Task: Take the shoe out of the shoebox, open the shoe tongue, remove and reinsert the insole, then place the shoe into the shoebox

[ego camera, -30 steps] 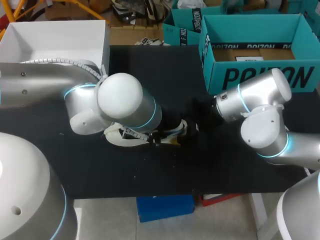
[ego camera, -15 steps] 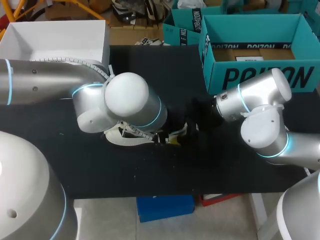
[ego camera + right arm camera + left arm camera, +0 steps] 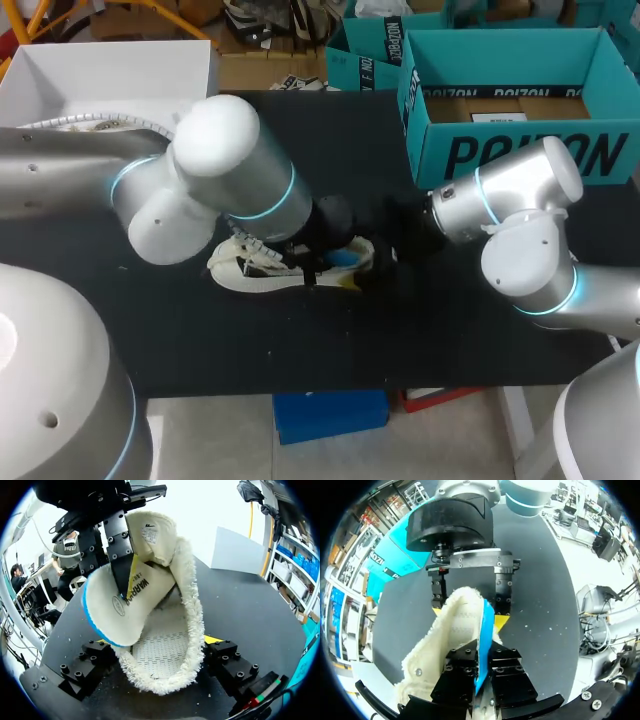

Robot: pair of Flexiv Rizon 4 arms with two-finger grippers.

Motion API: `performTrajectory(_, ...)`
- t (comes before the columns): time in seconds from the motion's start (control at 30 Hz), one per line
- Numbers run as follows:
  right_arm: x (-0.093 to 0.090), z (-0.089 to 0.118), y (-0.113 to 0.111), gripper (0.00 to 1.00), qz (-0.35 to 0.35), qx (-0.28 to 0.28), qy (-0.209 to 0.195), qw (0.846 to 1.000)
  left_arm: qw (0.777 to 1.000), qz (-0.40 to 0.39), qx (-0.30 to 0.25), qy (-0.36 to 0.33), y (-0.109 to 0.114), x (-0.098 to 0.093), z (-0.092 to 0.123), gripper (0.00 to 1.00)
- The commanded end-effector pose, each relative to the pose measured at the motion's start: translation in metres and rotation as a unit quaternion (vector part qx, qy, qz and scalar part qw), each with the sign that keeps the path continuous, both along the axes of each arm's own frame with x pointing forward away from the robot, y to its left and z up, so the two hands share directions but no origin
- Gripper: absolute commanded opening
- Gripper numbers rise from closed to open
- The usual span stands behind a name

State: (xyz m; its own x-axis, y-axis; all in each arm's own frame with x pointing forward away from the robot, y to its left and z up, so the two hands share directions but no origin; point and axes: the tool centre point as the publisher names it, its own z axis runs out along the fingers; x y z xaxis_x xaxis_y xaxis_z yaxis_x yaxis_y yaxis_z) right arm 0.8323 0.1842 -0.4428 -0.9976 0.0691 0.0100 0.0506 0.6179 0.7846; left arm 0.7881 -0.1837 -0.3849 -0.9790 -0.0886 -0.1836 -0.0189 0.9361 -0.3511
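Left claw: my left gripper [image 3: 481,660] is pinched narrow on the insole [image 3: 486,630], one finger on each face of it, the blue edge showing between them.
Right claw: my right gripper [image 3: 157,642] stands wide, yet both yellow tips press the shoe [image 3: 170,665] from its two sides, so it holds the shoe.
Shoe: a cream shoe [image 3: 255,275] with a fleecy rim lies on the black table [image 3: 330,340] near the middle, partly under my left arm, with my right arm coming to one end of it.
Insole: white on top with a blue rim, curled up out of the shoe's mouth; from the right wrist it [image 3: 107,615] hangs over one side of the fleecy rim, with a yellow-tipped finger [image 3: 131,572] of the left gripper on its face.
Claws to each other: from the left wrist my right gripper [image 3: 469,616] sits just ahead of my own fingers, its two tips astride the far end of the shoe [image 3: 455,625].
Shoebox: the teal shoebox [image 3: 510,155] stands open at the far right of the table, well apart from the shoe.
Other: a white box [image 3: 110,70] sits at the far left corner.
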Motion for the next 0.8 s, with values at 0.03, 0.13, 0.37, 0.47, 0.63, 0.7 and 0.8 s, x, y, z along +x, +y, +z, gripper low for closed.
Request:
performTrajectory(0.03, 0.003, -0.002, -0.001, 0.0, -0.001, -0.001, 0.0, 1.0, 0.999, -0.021, -0.041, 0.029, 0.025, -0.011, 0.029, 0.0)
performTrajectory(0.13, 0.003, -0.002, -0.001, 0.0, -0.001, -0.001, 0.0, 1.0, 0.996, -0.03, -0.067, 0.044, 0.026, -0.017, 0.047, 0.0)
performTrajectory(0.37, 0.003, -0.002, -0.001, 0.0, -0.001, -0.001, 0.0, 1.0, 0.989, -0.057, -0.125, 0.057, 0.017, -0.032, 0.095, 0.0)
performTrajectory(0.47, 0.003, -0.002, -0.001, 0.0, -0.001, -0.001, 0.0, 1.0, 0.984, -0.068, -0.152, 0.061, 0.011, -0.038, 0.116, 0.0)
performTrajectory(0.63, 0.003, -0.002, -0.001, 0.0, -0.001, -0.001, 0.0, 1.0, 0.964, -0.104, -0.223, 0.101, 0.007, -0.046, 0.152, 0.0)
performTrajectory(0.7, 0.003, -0.002, -0.001, 0.0, -0.001, -0.001, 0.0, 1.0, 0.951, -0.121, -0.259, 0.119, 0.007, -0.047, 0.169, 0.0)
performTrajectory(0.8, 0.003, -0.002, -0.001, 0.0, -0.001, -0.001, 0.0, 1.0, 0.933, -0.129, -0.308, 0.134, 0.011, -0.048, 0.194, 0.0)
